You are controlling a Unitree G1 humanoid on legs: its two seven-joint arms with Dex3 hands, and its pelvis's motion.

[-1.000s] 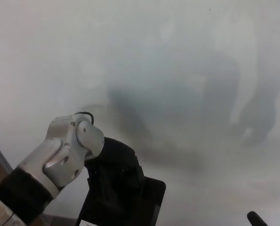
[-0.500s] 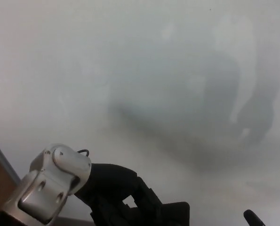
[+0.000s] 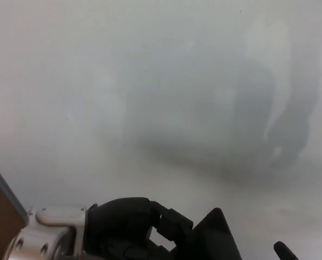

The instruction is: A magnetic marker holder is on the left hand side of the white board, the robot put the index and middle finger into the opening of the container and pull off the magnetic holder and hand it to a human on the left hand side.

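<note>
Most of my head view is just the whiteboard [image 3: 166, 81], a big pale grey surface with murky dark reflections smeared across the middle and right. Its frame edge [image 3: 6, 189] cuts diagonally across the lower left of the frame, with a brown patch below it in the corner.

My left hand [image 3: 125, 227] sits at the bottom edge, left of centre, black, with the white wrist housing [image 3: 50, 235] just left of it. The fingers [image 3: 171, 221] are curled in around the magnetic holder [image 3: 212, 238], the black angular shape poking up at bottom centre, touching the hand on its right side. So the hand is clamped on the holder, low in the frame in front of the board. I can't make out which fingers go inside the opening, it's all black on black.

My right hand [image 3: 284, 251] is only a dark rounded tip at the bottom right, well apart from the holder. Can't tell if it's clenched or released.
</note>
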